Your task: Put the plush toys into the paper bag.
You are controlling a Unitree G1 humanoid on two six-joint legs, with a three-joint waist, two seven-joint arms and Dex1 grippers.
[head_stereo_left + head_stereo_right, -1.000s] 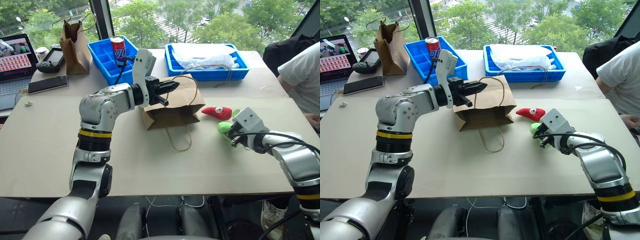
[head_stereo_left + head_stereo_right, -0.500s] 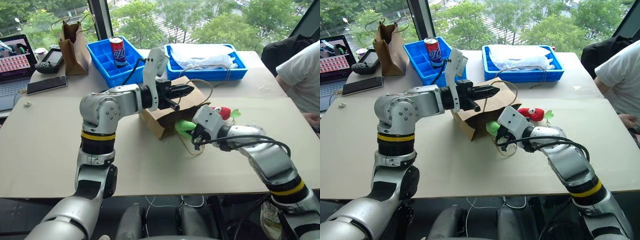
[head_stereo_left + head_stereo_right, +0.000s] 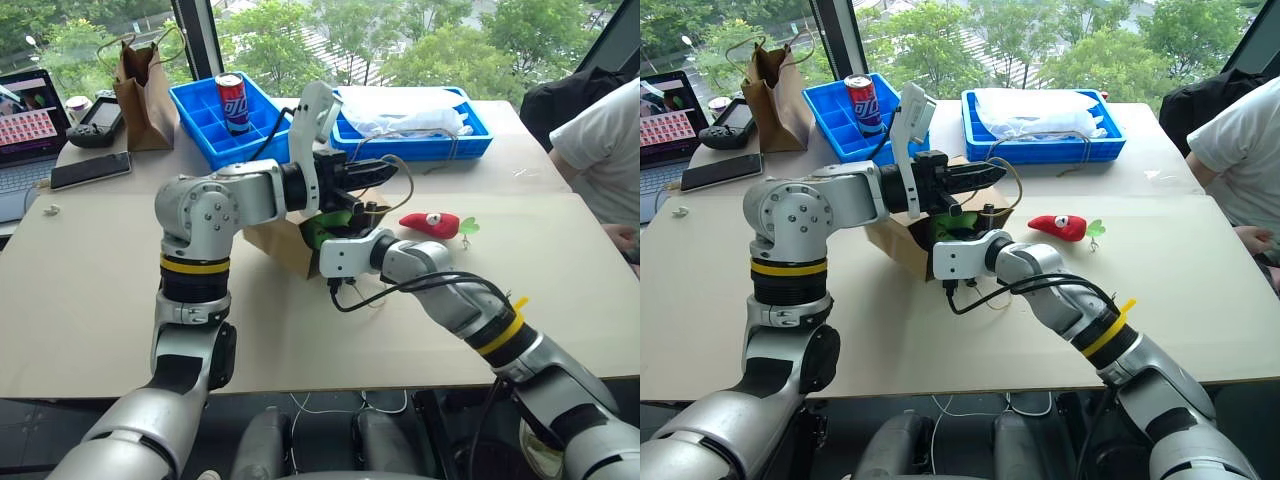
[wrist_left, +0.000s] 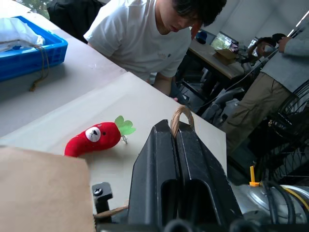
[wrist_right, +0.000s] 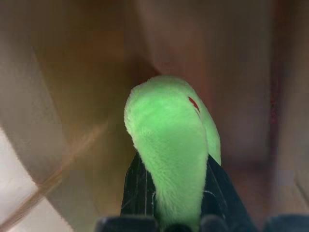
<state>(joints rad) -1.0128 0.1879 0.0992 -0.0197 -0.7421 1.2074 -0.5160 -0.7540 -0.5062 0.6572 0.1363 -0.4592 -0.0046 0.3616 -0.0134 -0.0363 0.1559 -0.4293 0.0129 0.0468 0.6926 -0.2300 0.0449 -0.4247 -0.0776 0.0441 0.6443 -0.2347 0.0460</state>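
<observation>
The paper bag (image 3: 272, 238) lies on its side mid-table with its mouth held open. My left gripper (image 3: 385, 172) is shut on its twine handle (image 4: 180, 114) and holds it up above the mouth. My right gripper (image 5: 171, 186) is shut on the lime-green plush toy (image 5: 169, 140) and reaches into the bag's mouth, brown paper walls all around it. From the head views the green toy (image 3: 320, 228) shows just inside the opening. The red chili plush toy (image 3: 432, 223) lies on the table to the right of the bag, apart from both grippers.
At the back stand a blue divided bin (image 3: 215, 120) with a soda can (image 3: 233, 100) and a blue tray (image 3: 415, 125) of white plastic. A darker narrow paper bag (image 3: 143, 85), a phone (image 3: 90, 170) and a laptop (image 3: 30, 115) sit back left. A person (image 3: 600, 150) sits at the right edge.
My right gripper has carried the green toy leftward from the table's right side into the bag's mouth. My left gripper has lifted the handle a little, opening the bag.
</observation>
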